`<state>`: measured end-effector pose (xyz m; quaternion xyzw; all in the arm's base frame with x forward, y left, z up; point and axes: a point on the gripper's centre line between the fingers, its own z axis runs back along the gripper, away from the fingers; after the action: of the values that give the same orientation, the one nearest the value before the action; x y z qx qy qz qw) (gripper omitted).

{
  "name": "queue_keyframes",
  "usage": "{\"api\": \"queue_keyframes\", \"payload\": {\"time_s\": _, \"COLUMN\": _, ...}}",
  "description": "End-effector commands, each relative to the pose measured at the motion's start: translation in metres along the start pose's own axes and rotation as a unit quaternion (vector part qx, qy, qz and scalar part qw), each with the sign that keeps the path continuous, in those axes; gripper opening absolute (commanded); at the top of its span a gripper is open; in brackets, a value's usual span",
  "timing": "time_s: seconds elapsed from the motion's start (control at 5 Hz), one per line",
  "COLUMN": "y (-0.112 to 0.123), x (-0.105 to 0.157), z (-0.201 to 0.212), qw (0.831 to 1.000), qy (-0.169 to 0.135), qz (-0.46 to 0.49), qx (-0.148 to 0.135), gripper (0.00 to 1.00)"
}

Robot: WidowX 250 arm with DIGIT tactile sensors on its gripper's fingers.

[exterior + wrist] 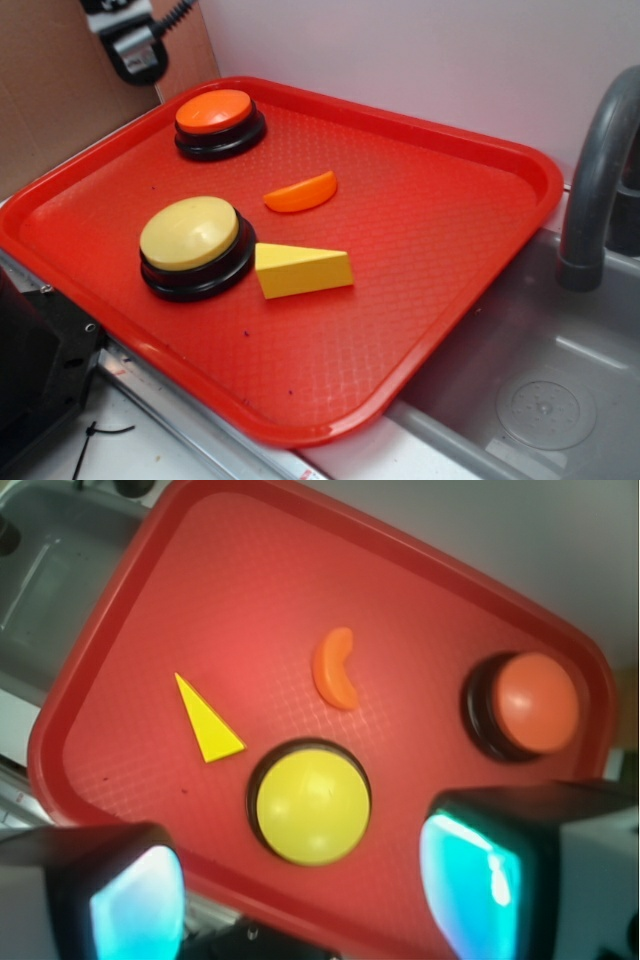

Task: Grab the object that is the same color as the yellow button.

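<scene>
While above tray, jaws wide, empty.

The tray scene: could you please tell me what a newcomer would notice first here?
The bright red tray fills the view, beside a grey sink. On it, the yellow button sits at the front left with the yellow wedge right next to it. An orange button stands at the far corner, an orange slice near the middle; the gripper hangs open above.
</scene>
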<state>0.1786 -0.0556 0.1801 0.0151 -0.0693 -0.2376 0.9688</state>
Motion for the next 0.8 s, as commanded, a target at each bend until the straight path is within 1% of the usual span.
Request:
{"api": "queue_keyframes", "payload": {"time_s": 0.0, "y": -0.021, "x": 0.018, "z": -0.040, "qw": 0.999, "qy": -0.007, "qz": -0.049, "qx": 0.022, "gripper": 1.00}}
{"api": "queue_keyframes", "payload": {"time_s": 0.4, "y": -0.039, "x": 0.023, "z": -0.080, "qw": 0.998, "qy": 0.009, "qz": -0.056, "qx": 0.004, "gripper": 1.00}}
{"api": "queue_keyframes", "payload": {"time_s": 0.6, "y": -0.048, "x": 0.023, "z": -0.104, "qw": 0.998, "qy": 0.038, "qz": -0.049, "qx": 0.004, "gripper": 1.00}}
